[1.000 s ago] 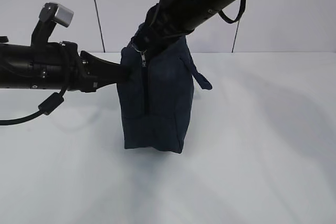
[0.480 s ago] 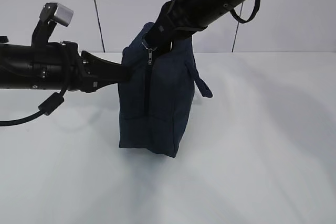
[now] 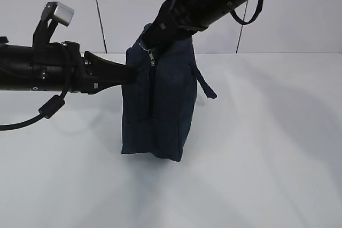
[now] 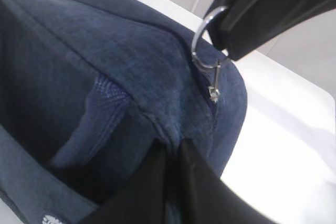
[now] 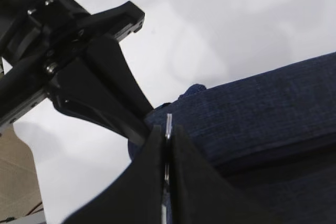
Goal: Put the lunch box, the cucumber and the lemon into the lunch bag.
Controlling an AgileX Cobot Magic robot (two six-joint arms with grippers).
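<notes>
The lunch bag (image 3: 156, 105) is seen standing upright at mid-table (image 3: 267, 148), its fabric pinched at nine o'clock by the clenched left gripper (image 3: 128, 73). At twelve o'clock, the silver ring pull (image 4: 203, 40) is clamped by the right gripper (image 3: 151, 45).

Both arms are matte black with rounded tubular links. The left arm (image 3: 37, 70) carries a small silver-grey camera block (image 3: 59, 13) on a black bracket, a looping black cable (image 3: 32, 117) and small silver screws (image 3: 85, 62). Each tool ends in flat, tapering black fingers (image 5: 152, 182).
</notes>
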